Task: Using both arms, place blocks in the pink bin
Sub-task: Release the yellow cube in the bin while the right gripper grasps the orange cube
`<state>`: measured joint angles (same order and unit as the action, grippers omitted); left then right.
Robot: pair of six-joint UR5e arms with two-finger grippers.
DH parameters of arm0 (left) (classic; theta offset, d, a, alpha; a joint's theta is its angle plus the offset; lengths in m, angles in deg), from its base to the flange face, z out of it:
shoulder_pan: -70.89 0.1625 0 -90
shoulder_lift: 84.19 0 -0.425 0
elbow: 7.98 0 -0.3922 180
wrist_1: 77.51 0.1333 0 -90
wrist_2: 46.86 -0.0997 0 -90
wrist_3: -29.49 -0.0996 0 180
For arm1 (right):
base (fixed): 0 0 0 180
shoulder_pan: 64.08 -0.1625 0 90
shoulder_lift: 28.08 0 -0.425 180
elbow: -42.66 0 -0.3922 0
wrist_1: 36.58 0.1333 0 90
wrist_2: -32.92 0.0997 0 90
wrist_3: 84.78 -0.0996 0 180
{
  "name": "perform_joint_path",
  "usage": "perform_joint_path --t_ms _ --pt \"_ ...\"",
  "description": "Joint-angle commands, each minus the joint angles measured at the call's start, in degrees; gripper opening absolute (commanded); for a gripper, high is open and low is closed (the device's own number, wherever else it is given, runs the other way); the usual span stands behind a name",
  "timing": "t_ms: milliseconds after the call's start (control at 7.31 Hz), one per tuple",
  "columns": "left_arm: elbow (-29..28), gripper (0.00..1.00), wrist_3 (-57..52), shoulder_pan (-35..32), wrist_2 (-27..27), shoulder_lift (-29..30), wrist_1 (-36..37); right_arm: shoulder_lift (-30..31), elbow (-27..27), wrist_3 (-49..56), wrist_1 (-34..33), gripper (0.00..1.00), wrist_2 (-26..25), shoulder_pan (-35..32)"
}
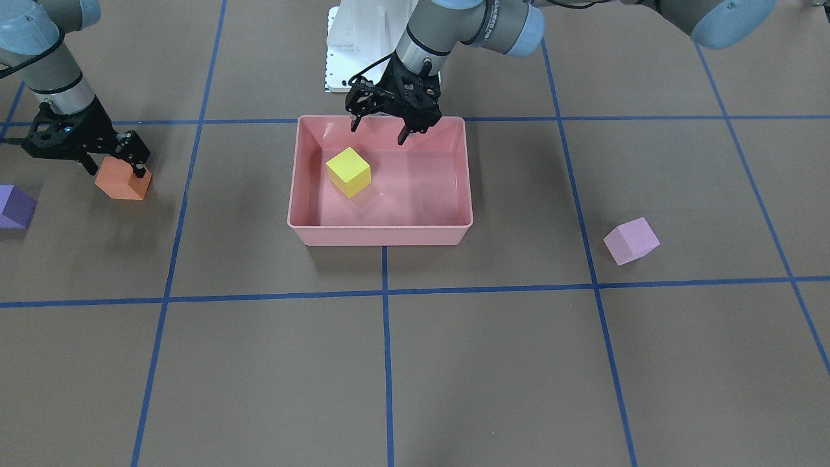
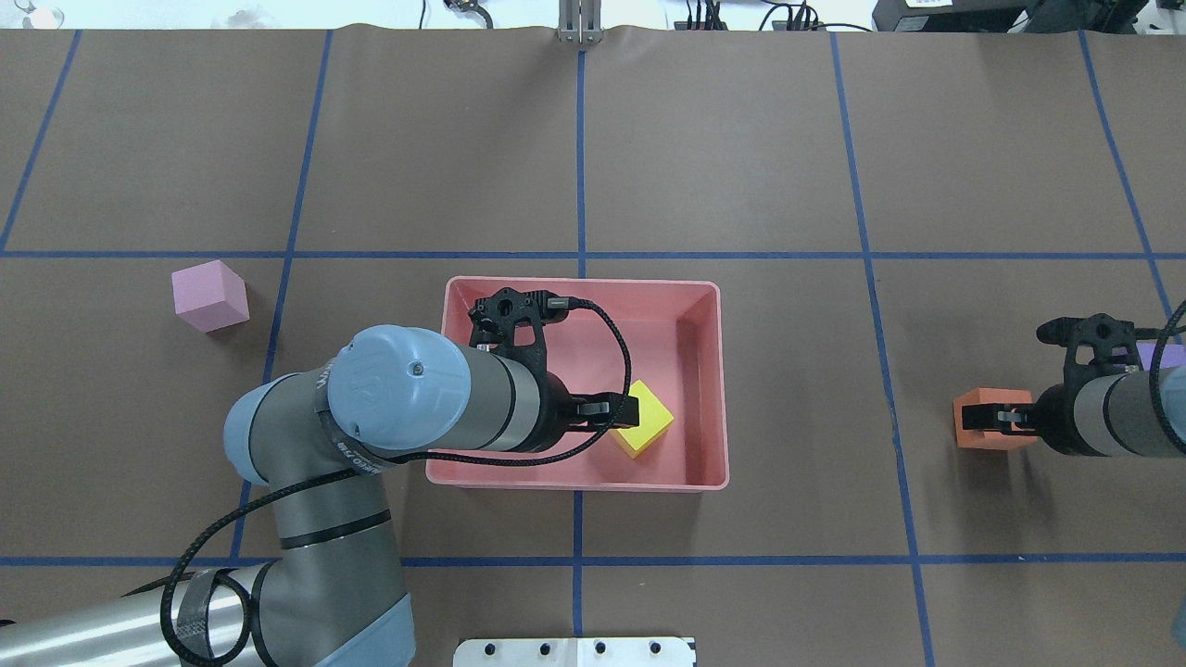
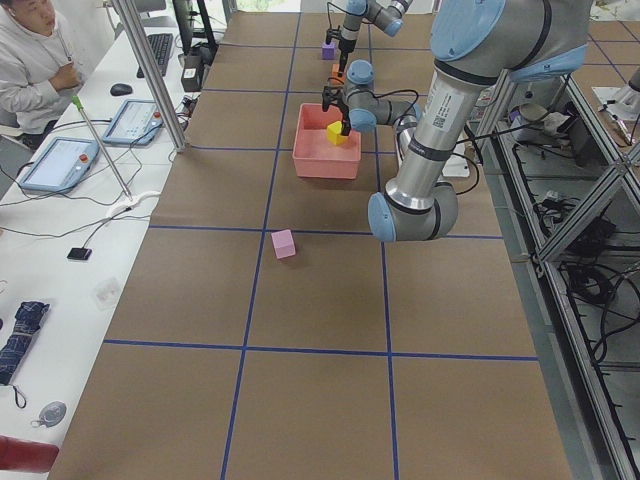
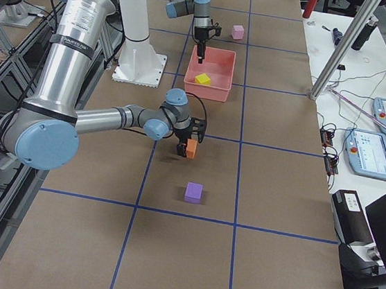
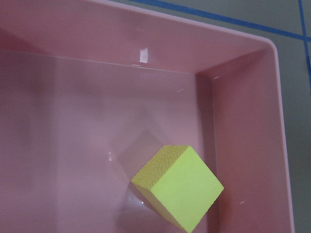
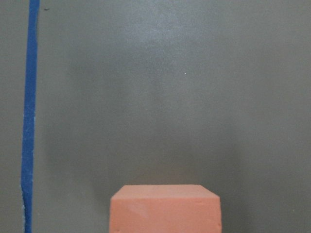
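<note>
The pink bin (image 1: 379,227) stands mid-table with the yellow block (image 1: 348,172) lying tilted on its floor, also in the left wrist view (image 5: 182,191). My left gripper (image 1: 379,131) hangs open and empty over the bin's robot-side wall, just above the yellow block. My right gripper (image 1: 114,172) is low at the table, one finger on each side of the orange block (image 1: 122,181), wide open. The orange block fills the bottom of the right wrist view (image 6: 165,208). The pale pink-lilac block (image 1: 631,240) lies alone on my left side. The purple block (image 1: 14,206) lies just beyond the orange one.
The white base pedestal (image 1: 363,45) stands right behind the bin. Blue tape lines grid the brown table. In the exterior left view an operator (image 3: 35,50) sits at a side bench with tablets, away from the arms.
</note>
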<state>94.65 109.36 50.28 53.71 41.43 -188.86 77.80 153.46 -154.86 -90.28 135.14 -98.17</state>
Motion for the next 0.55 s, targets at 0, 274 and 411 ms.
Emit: perform_joint_path --t_ms 0,274,411 --pt "-0.1 1.0 -0.8 0.0 0.0 -0.3 0.0 -1.0 -0.3 -0.8 -0.1 0.31 0.5 0.5" --pt "0.9 1.0 -3.6 -1.2 0.7 -0.4 0.2 -2.2 1.6 -0.9 -0.2 0.0 0.8 0.3" --pt "4.1 1.0 -7.5 -3.1 4.0 -2.6 2.7 -2.4 3.7 -0.9 -0.8 0.0 4.5 -2.6"
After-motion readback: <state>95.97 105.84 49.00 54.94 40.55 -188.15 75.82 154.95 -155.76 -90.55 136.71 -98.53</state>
